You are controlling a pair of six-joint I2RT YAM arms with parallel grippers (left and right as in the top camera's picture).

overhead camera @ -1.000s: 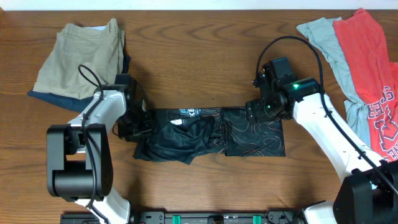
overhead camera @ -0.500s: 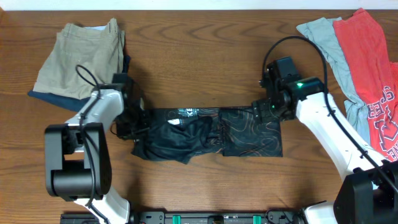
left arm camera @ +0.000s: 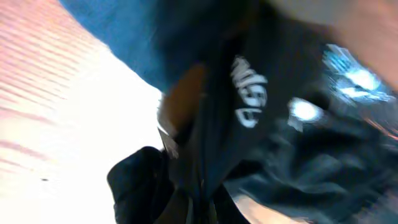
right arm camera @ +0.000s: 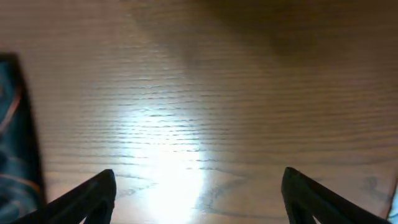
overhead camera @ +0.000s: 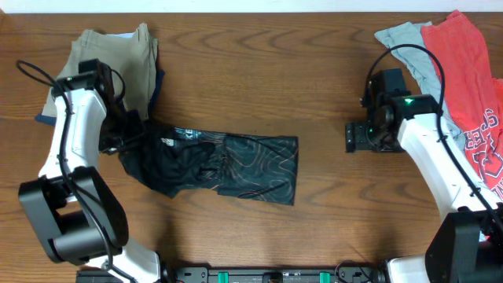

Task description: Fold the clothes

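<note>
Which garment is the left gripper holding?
The thin black logo-printed jersey mid-table, pinched at its end by the left gripper; khaki shorts and red T-shirt lie ungripped.

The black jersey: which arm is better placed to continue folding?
Probably left. The left gripper is shut on the black jersey at its left end; the right gripper is open over bare table, apart from it.

Khaki shorts (overhead camera: 118,49): lie rumpled at the table's far-left corner, atop a navy garment (overhead camera: 160,82) that peeks out along the right edge.
Red T-shirt (overhead camera: 464,86): lies spread at the far right, white lettering showing, overlapping a grey T-shirt (overhead camera: 405,39) beside it.
Wooden table (overhead camera: 259,71): shows brown grain under everything.
</note>
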